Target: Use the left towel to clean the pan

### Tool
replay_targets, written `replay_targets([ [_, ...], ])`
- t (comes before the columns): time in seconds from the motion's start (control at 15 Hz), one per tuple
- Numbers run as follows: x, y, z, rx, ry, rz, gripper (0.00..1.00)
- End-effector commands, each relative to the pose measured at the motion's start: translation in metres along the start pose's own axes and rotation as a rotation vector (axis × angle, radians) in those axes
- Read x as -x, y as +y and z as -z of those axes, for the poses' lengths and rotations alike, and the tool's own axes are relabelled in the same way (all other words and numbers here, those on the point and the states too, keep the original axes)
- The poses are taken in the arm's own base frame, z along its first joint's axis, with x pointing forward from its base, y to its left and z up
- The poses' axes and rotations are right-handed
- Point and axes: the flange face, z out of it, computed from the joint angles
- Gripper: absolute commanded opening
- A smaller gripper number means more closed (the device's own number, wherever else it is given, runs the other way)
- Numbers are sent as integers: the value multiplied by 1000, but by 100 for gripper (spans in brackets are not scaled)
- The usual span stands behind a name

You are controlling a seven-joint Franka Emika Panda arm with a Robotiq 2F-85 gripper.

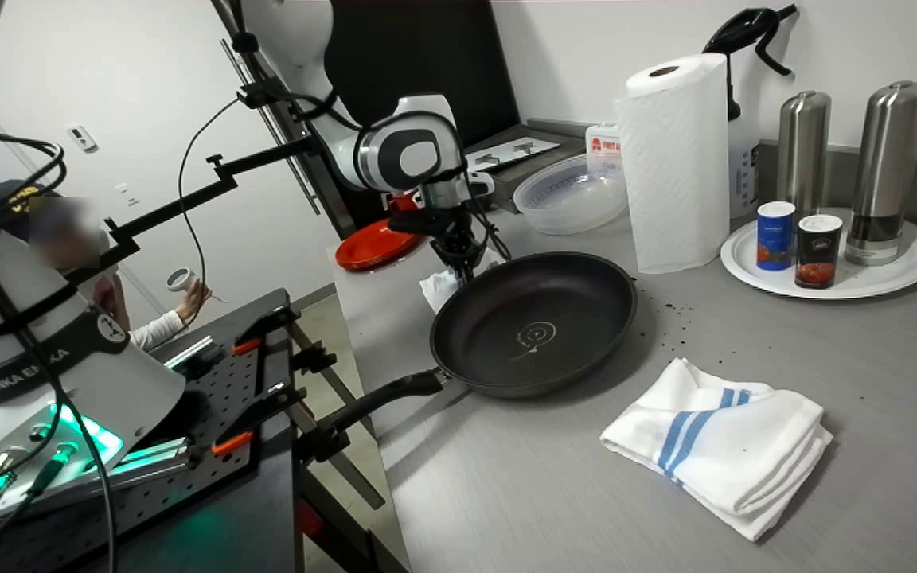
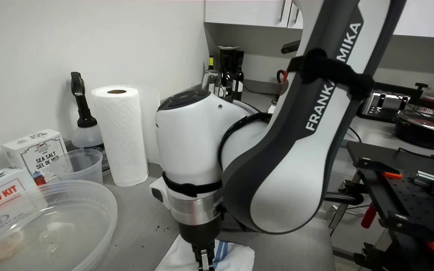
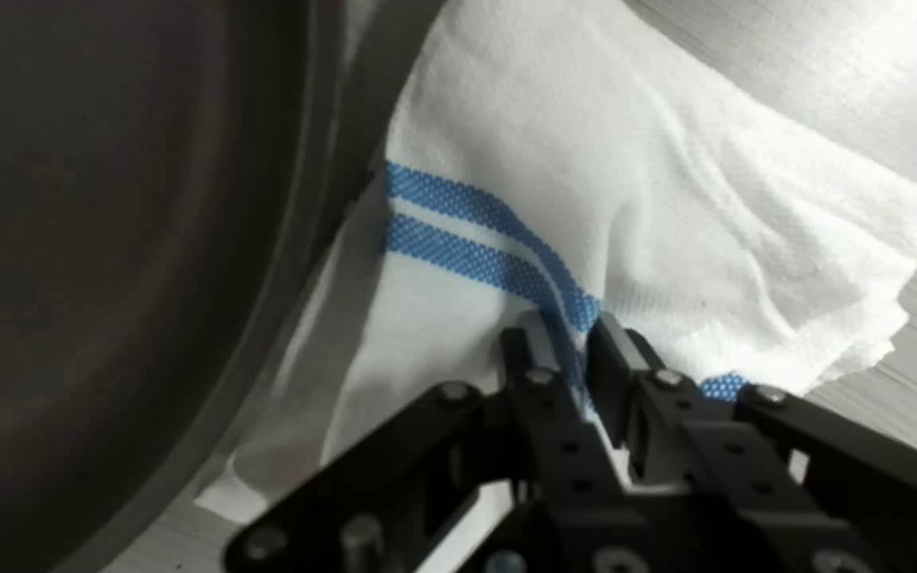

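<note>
The grey counter (image 1: 498, 485) spans the lower right of an exterior view. On it, mid-frame, sits the black pan (image 1: 534, 322), handle towards lower left. A folded striped towel (image 1: 737, 454) lies at lower right. The left towel (image 3: 578, 183), also blue-striped, lies just beside the pan, centre of the wrist view; below centre there, my gripper (image 3: 570, 330) pinches a fold of it between nearly meeting fingertips.

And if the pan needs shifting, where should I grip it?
Probably the pan handle, mid-length, coming from above and closing across it: it is long, narrow and juts past the counter edge. The gripper must first release the towel it pinches.
</note>
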Motion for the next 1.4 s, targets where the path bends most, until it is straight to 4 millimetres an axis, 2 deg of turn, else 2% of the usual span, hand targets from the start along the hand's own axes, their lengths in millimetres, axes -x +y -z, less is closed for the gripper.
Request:
replay_targets([
  [0.0, -9, -4, 4, -28, -39, -26, 49],
  [0.47, -20, -17, 26, -76, -69, -40, 99],
  [0.87, -11, -29, 33, -63, -60, -20, 100],
  [1.33, 3, -65, 16, 51, -50, 66, 100],
])
